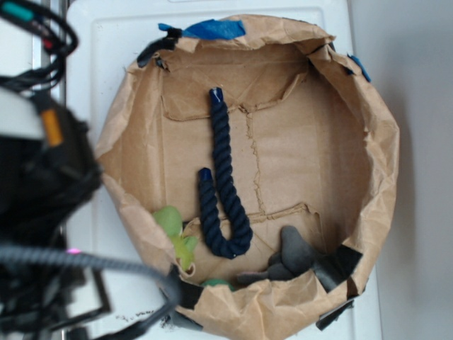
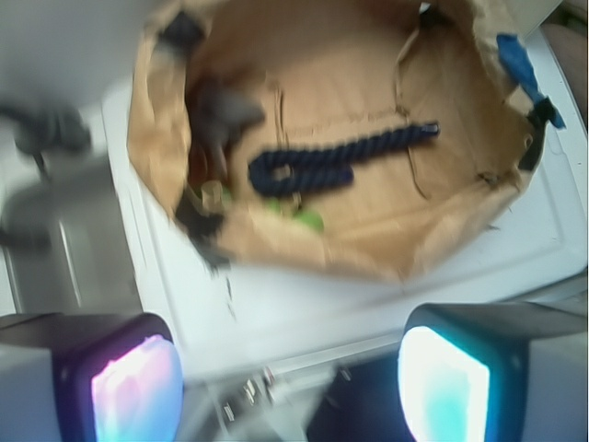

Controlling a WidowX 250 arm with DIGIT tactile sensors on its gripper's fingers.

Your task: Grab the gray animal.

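claw [image 2: 290, 382] wide open, nothing in it, pads [image 2: 136, 387] glowing at bottom of wrist view. it hangs outside the paper-lined bin [image 1: 368, 134], over the white surface [image 2: 304, 295]. gray animal [image 1: 294, 251] lies inside, ahead & left of claw in wrist view, against bin wall. navy rope [image 1: 225, 191] mid-floor, lime-green toy [image 1: 177, 230] w/ it on the near side. wrist view blurry.

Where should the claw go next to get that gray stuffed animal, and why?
Probably over the paper rim toward the gray animal. The claw looks open and empty, outside the bin, while the toy lies against the wall beyond the blue rope.
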